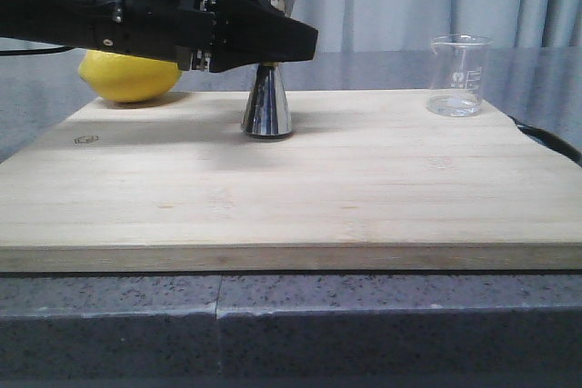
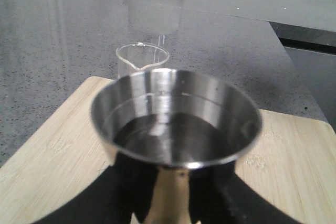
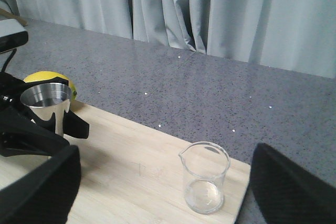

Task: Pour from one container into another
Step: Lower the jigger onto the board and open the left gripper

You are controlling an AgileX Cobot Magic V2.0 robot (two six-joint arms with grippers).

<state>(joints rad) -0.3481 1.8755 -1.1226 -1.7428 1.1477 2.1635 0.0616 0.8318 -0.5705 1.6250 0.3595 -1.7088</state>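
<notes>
Gripping the jigger (image 1: 266, 88) at its waist, the left claw (image 1: 273, 43) pinches it steady, probably for pouring. Right claw (image 3: 157, 182) hangs spread near the beaker (image 1: 457, 75).

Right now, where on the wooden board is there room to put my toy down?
The whole front of the board is bare, and so is the stretch between the jigger and the beaker. It is crowded at the back left, where the lemon and left gripper surround the jigger.
</notes>
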